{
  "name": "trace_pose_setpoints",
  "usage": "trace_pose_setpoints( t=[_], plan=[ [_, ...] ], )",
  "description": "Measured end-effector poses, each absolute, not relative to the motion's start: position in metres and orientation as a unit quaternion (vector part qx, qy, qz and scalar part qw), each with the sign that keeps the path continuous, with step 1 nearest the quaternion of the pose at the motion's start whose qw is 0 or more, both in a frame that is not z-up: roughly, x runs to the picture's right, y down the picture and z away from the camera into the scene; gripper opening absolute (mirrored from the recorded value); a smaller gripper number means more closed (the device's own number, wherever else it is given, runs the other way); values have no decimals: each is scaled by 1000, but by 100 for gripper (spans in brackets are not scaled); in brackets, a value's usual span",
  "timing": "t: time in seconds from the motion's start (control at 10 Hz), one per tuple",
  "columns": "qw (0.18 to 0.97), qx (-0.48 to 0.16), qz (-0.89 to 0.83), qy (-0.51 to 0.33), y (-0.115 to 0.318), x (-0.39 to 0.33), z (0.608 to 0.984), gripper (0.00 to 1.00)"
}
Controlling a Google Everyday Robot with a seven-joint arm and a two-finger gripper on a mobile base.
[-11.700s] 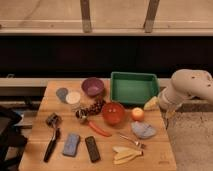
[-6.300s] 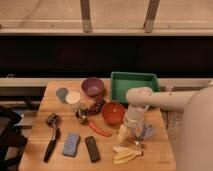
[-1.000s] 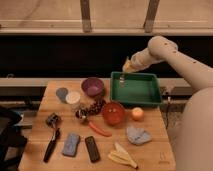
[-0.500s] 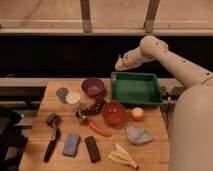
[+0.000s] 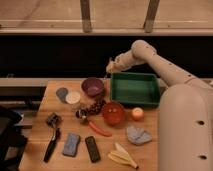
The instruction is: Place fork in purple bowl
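The purple bowl (image 5: 93, 86) stands at the back of the wooden table (image 5: 47, 115), left of the green bin (image 5: 135, 88). My gripper (image 5: 109, 67) hangs in the air just above and to the right of the bowl, over the gap between bowl and bin. It is shut on the fork (image 5: 106, 74), which shows only as a thin silvery sliver pointing down below the fingers. The fork's tip is above the bowl's right rim and does not touch it.
A red-orange bowl (image 5: 114, 113), dark grapes (image 5: 90, 108), an orange carrot (image 5: 100, 130) and a round orange fruit (image 5: 137, 113) lie mid-table. A black-handled tool (image 5: 51, 145), blue sponge (image 5: 71, 144), black bar (image 5: 92, 148), banana (image 5: 122, 156) and grey cloth (image 5: 138, 135) lie in front.
The gripper went to the fork by the grey cloth, lifted it off the table, carried it over the green bin, and has now moved left toward the purple bowl.
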State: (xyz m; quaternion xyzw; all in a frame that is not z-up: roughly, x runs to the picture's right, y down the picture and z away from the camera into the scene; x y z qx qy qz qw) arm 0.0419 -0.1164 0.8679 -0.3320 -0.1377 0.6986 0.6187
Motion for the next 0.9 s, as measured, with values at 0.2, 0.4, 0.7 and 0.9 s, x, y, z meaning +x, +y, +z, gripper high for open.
trace_pose_setpoints(
  t=[0.2,0.4,0.7,0.9],
  plan=[
    [612,-351,694,-144,-109,31,874,0],
    [608,-372,686,-148,-100,15,878,0],
    [601,-397,677,-148,-83,-1,887,0],
    [599,-410,670,-151,-78,-12,896,0]
  ],
)
